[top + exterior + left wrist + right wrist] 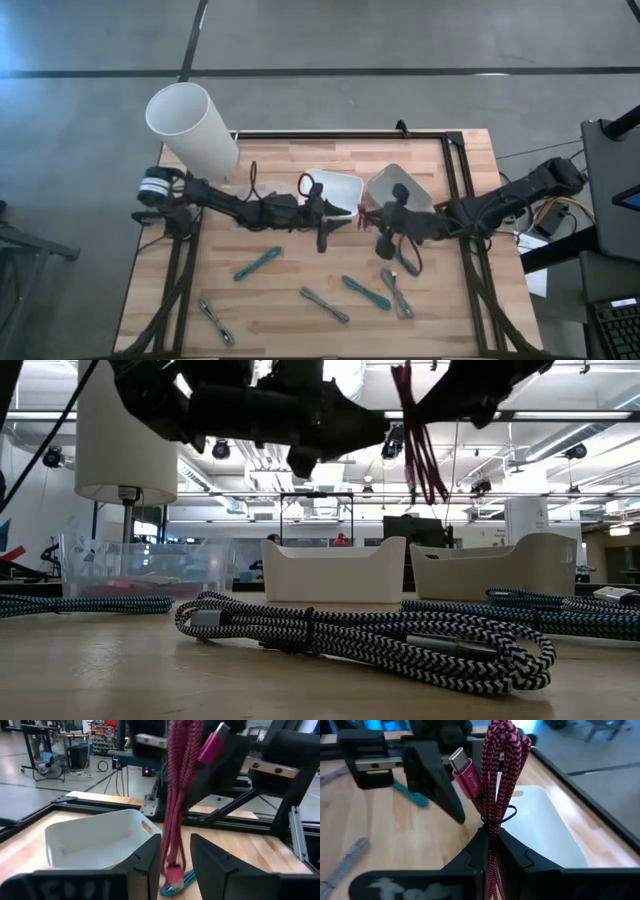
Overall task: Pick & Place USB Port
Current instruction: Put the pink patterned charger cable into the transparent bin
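Clamped between the closed fingers of the right tool (490, 851), a bundled magenta USB cable (500, 780) is held in the air above the counter (280, 310), beside a white bin (540, 827). Its hanging end is flanked by the parted fingers of the left tool (175, 857), which are not seen touching it.
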`<action>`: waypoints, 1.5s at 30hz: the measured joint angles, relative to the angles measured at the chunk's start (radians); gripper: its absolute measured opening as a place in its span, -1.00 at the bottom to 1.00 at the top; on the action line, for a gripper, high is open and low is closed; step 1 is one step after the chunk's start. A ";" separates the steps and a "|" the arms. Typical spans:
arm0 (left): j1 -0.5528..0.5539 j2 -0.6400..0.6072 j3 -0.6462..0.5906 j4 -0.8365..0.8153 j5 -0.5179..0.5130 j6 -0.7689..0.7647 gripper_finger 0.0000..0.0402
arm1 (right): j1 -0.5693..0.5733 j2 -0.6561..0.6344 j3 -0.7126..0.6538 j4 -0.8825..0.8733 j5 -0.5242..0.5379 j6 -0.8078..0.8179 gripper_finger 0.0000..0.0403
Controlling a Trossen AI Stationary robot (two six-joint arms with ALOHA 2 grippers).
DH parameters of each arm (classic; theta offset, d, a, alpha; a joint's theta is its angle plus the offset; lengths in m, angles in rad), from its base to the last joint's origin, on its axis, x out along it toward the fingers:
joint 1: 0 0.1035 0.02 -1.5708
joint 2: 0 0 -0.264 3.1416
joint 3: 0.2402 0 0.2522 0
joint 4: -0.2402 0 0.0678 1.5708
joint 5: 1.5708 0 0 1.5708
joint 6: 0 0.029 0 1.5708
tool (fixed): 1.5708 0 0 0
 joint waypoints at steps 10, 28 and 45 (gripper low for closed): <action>0.001 -0.001 0.017 -0.038 0.000 -0.001 -0.46 | -0.072 0.008 -0.012 0.076 -0.095 -0.050 -0.89; 0.002 -0.002 0.046 -0.041 -0.009 0.004 -0.46 | -0.076 0.008 -0.011 0.137 -0.119 -0.073 -0.89; 0.002 -0.001 0.053 -0.039 -0.008 0.005 -0.54 | -0.076 0.008 -0.011 0.226 -0.118 -0.134 -0.89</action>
